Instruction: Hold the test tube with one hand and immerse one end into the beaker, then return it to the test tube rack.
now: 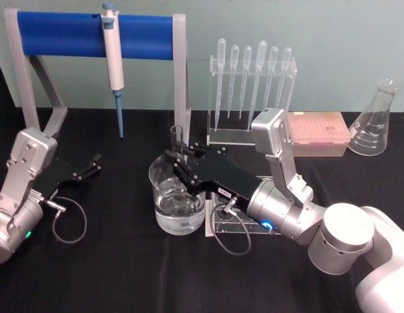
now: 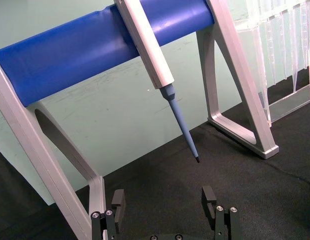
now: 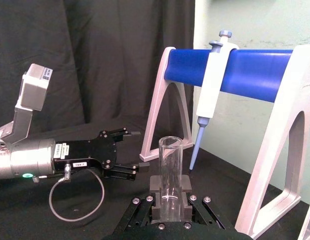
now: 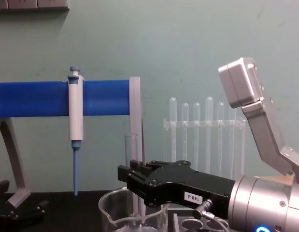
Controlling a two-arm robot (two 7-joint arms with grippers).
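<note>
Status as I read it from the remote station:

1. The right hand (image 1: pixel 177 163) reaches in from the right side of the table (image 1: pixel 110 274) to its middle. It is clamped on the test tube (image 1: pixel 177 138). In the right wrist view both finger pads (image 3: pixel 155 189) press against the glass of the tube (image 3: pixel 171 170).
2. The tube stands upright above the beaker (image 1: pixel 177 202), with its open rim on top. Its lower part passes down inside the beaker's rim. The fingers hide the lower end, so I cannot tell whether it meets the liquid.
3. The beaker holds clear liquid and sits near the middle of the table. In the chest view the right hand (image 4: pixel 132 176) sits just over the beaker (image 4: pixel 115 212), and the tube (image 4: pixel 133 150) rises above the fingers.
4. The test tube rack (image 1: pixel 229 225), of clear plastic, lies just to the right of the beaker, under the right wrist.
5. The left hand (image 1: pixel 91 163) is parked low near the left edge of the table. Its fingers (image 2: pixel 118 200) are spread apart and hold nothing.
6. Along the back edge there is a blue-barred stand (image 1: pixel 64 29) at the left, carrying a white and blue pipette (image 1: pixel 113 62). Plastic pipettes (image 1: pixel 254 78) hang in a clear holder at the middle. A pink tip box (image 1: pixel 317 134) and a flask (image 1: pixel 374 120) sit toward the back right corner.
</note>
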